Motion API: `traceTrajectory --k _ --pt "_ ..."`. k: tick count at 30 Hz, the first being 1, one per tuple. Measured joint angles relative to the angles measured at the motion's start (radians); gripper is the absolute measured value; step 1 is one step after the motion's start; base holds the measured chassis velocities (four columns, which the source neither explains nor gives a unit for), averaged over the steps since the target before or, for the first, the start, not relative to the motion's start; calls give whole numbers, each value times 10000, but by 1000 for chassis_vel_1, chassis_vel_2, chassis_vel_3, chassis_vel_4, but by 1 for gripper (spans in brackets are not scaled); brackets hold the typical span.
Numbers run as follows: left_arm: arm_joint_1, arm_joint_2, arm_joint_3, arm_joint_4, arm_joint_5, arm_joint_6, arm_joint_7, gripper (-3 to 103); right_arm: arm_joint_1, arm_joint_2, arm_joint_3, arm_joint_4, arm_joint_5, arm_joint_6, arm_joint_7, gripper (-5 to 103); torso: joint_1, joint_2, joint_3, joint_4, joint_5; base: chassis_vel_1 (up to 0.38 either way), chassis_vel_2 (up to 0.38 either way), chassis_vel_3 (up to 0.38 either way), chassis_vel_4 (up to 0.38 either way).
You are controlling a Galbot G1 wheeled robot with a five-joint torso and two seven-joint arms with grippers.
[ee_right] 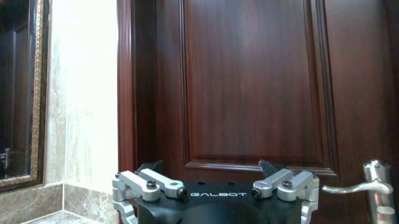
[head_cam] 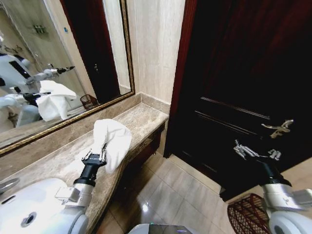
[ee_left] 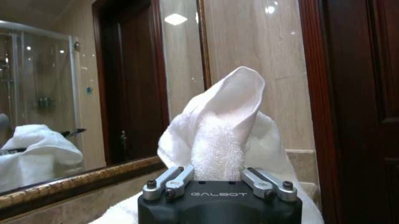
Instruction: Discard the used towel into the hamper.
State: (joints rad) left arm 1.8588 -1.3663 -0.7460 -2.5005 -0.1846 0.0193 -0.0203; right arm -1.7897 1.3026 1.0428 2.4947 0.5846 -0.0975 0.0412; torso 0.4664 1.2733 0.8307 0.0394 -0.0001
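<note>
A white towel [head_cam: 114,138] hangs bunched from my left gripper [head_cam: 99,155], which is shut on it above the marble counter [head_cam: 141,119]. In the left wrist view the towel [ee_left: 223,135] rises in a folded peak from between the closed fingers of the left gripper [ee_left: 218,176]. The hamper [head_cam: 247,214], a dark red-brown open-weave basket, stands on the floor at the lower right, just beside my right arm. My right gripper [head_cam: 254,151] is held out in front of the dark door, open and holding nothing; the right wrist view shows the right gripper [ee_right: 209,169] with its fingers spread.
A dark wooden door [head_cam: 243,73] with a metal lever handle [head_cam: 279,128] fills the right side. A gold-framed mirror [head_cam: 53,63] runs along the wall behind the counter. A white sink [head_cam: 19,202] sits at the lower left. Tiled floor [head_cam: 175,190] lies between counter and door.
</note>
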Motion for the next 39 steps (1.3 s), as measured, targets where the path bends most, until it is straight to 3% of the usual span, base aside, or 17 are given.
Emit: traceTrajectory --k 39 --pt "-740 605 396 71 -734 221 -301 15 -82 398 -54 -489 -407 449 -74 100 -1 0 0 -1 2 93 -96 -89 94"
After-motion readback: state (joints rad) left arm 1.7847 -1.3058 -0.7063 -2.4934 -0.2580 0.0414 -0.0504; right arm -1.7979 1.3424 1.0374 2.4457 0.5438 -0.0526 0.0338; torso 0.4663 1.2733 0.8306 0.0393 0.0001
